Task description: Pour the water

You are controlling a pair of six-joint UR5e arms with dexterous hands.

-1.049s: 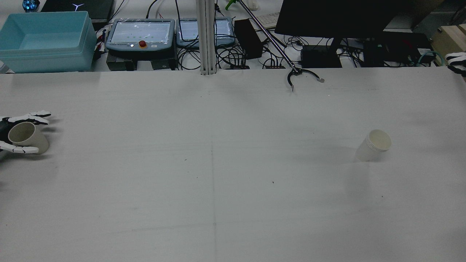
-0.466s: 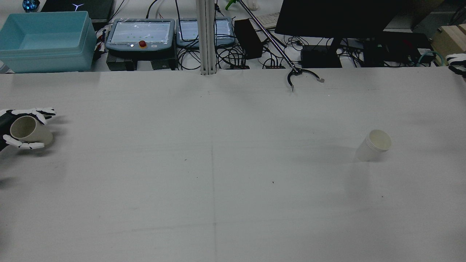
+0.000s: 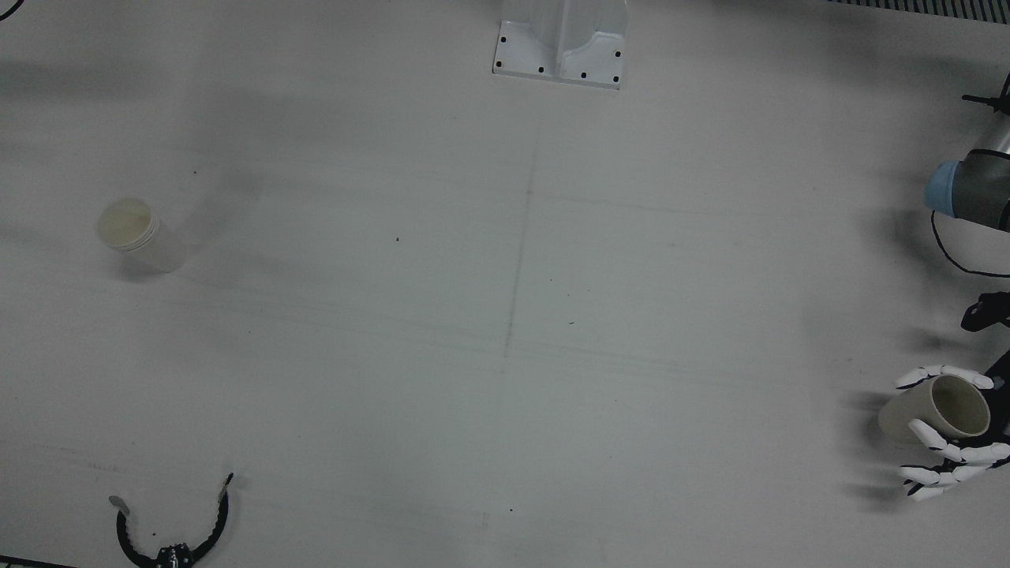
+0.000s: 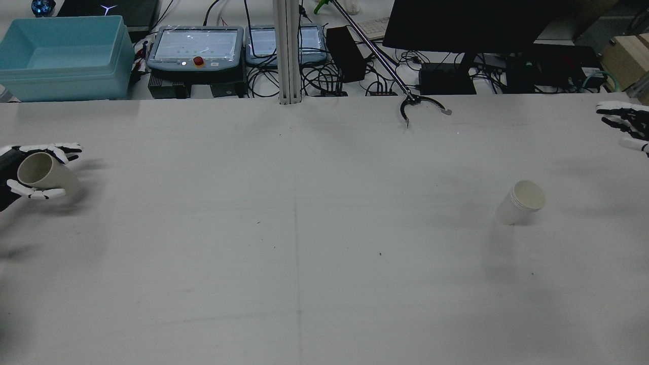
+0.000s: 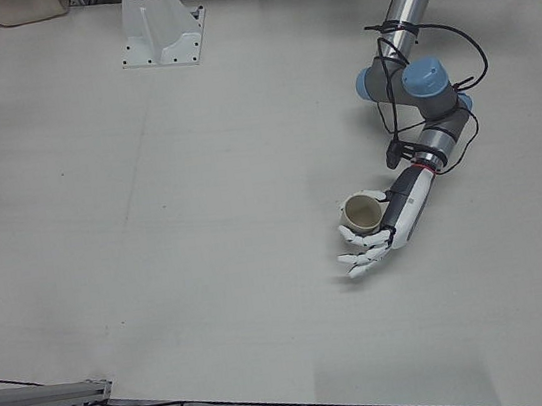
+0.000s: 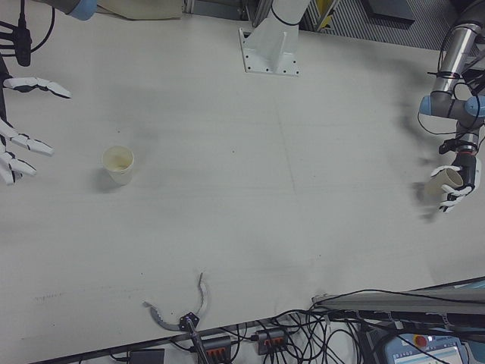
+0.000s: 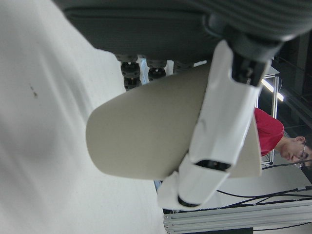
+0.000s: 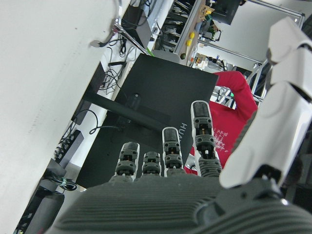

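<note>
Front view: the left hand (image 3: 951, 442) grasps a tilted beige paper cup (image 3: 931, 410) over the white counter, mouth pointing outward.

Rear view: a white paper cup (image 4: 522, 203) stands upright near the right hand (image 4: 626, 121), whose fingers (image 4: 611, 107) are spread, released.

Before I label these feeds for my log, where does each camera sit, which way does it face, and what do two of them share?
Front view: overhead, looking down; left robot hand holds beige cup.
Rear view: high behind, facing forward; both hands, white cup.
Left-front view: operators' side; left arm.
Right-front view: operators' side; open right robot hand.
Left hand view: on-hand, cup close.
Right hand view: on-hand, monitor beyond.
Front and rear share both cups and the grabber tool.
</note>
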